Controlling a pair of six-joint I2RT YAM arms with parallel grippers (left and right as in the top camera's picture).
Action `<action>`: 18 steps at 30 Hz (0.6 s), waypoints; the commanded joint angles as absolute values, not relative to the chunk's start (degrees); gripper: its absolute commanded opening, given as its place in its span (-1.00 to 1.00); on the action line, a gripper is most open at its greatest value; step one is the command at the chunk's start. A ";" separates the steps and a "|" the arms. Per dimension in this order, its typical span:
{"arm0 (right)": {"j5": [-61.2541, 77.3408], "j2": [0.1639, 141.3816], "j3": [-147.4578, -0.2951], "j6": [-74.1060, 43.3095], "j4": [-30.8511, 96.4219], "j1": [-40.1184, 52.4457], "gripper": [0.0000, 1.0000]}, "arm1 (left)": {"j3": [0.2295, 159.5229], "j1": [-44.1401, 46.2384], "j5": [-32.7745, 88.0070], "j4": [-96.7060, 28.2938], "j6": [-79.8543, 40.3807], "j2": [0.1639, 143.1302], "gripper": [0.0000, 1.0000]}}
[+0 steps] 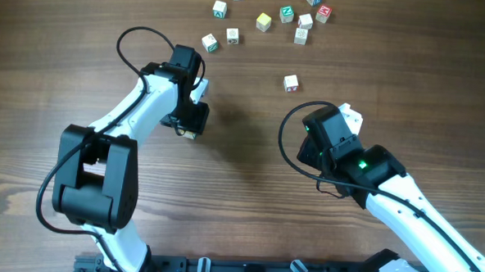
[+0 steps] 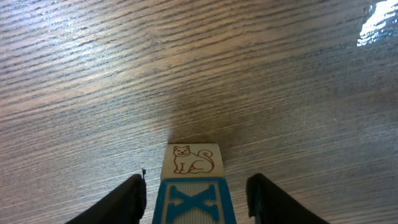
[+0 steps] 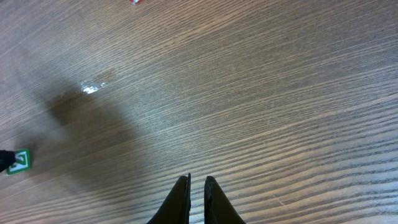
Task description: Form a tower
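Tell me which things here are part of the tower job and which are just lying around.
Job: left gripper, cat block between its jaws, what looks like a short stack.
Lying about: loose blocks at the far edge; right gripper, shut.

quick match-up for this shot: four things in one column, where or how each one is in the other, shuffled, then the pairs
Things
A. left gripper
B. right gripper
C. yellow-topped cube
D. red-marked cube

Place or state
1. alone on the table, apart from the loose cubes
2. jaws open on either side of the cat-and-X block
3. among the loose cubes at the far edge
4. shut, nothing between the fingers

Pairs: A-2, B-4, C-3, D-1
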State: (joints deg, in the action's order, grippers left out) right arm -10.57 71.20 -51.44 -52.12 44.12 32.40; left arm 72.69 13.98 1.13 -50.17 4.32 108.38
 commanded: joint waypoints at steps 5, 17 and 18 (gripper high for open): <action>-12.05 71.79 -50.98 -51.00 43.97 32.12 -0.80 | 72.23 13.98 0.56 -50.33 5.63 109.10 0.40; -12.08 71.79 -50.98 -51.03 43.99 32.12 -0.80 | 72.20 13.98 0.56 -49.50 7.11 109.10 0.75; -12.08 71.79 -50.98 -50.98 43.97 32.12 -0.80 | 72.20 13.98 0.56 -49.43 7.14 109.10 0.76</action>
